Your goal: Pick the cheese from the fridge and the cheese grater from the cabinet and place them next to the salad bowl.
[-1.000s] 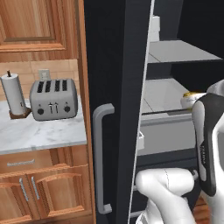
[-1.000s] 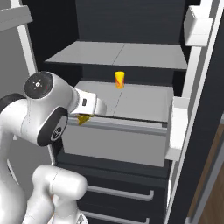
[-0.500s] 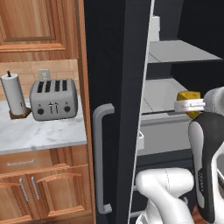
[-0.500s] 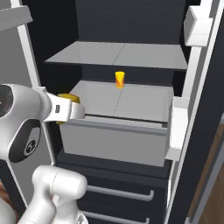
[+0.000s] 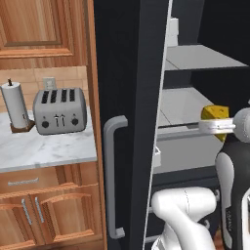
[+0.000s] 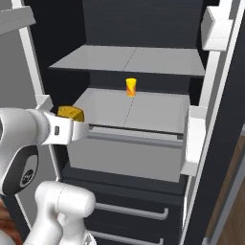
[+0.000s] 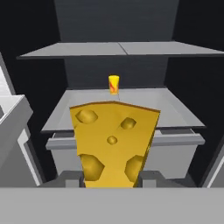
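Cheese [image 7: 114, 144] clamped btwn jaws, held outside fridge [image 6: 143, 62] shelves.

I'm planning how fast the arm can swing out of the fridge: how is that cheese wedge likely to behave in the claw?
The cheese probably stays stiff: its edges look straight while pinched in the claw. It seems light, being small beside the arm. It is gripped low with most of the wedge above, so a fast swing might tilt it.

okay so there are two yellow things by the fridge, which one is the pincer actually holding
The cheese, the holed yellow-orange wedge clamped in the pincer, in front of the fridge drawer. The other, a small yellow cup with red markings, stands untouched farther back.
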Robot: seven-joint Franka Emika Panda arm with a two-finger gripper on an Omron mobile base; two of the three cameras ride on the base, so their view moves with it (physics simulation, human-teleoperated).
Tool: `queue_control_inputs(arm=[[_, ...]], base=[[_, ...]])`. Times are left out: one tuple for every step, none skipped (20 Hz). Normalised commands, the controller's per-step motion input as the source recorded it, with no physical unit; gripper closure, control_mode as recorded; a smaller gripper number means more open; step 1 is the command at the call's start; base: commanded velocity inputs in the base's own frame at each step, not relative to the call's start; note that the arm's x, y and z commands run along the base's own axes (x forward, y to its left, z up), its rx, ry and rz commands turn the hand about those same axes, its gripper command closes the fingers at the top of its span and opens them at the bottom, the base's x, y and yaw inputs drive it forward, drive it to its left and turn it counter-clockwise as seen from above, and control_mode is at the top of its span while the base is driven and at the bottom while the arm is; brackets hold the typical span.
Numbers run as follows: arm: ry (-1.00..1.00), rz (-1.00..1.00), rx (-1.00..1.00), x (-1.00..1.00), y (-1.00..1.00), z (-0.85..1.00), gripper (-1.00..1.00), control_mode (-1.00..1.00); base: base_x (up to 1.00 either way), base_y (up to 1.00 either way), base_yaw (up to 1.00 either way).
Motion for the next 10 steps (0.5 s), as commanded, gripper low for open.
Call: queue_control_inputs(arm=[[0.00,0.00,0.00,-0.18,0.00,0.15,1.00,-1.00],[0.00,0.00,0.00,-0.18,0.01,0.17,1.00,-1.00],[0.00,0.00,0.00,-0.16,0.00,0.18,1.00,-1.00],[0.00,0.00,0.00,-0.20,0.00,0.16,1.00,-1.00],[-0.01,0.00,0.00,-0.48,0.00,0.08,1.00,-1.00],[-0.07,0.00,0.00,-0.81,0.00,0.04,1.00,-1.00],[0.00,0.00,0.00,0.00,0.00,0.00,1.00,1.00],[0.00,0.00,0.00,0.00,0.00,0.00,1.00,1.00],[0.00,0.00,0.00,0.00,0.00,0.00,1.00,1.00],[0.00,0.00,0.00,0.00,0.00,0.00,1.00,1.00]], base=[[0.00,0.00,0.00],[0.00,0.00,0.00],[0.00,0.00,0.00],[0.00,0.00,0.00],[0.00,0.00,0.00],[0.00,0.00,0.00],[-0.98,0.00,0.00],[-1.00,0.00,0.00],[-1.00,0.00,0.00],[-1.00,0.00,0.00]])
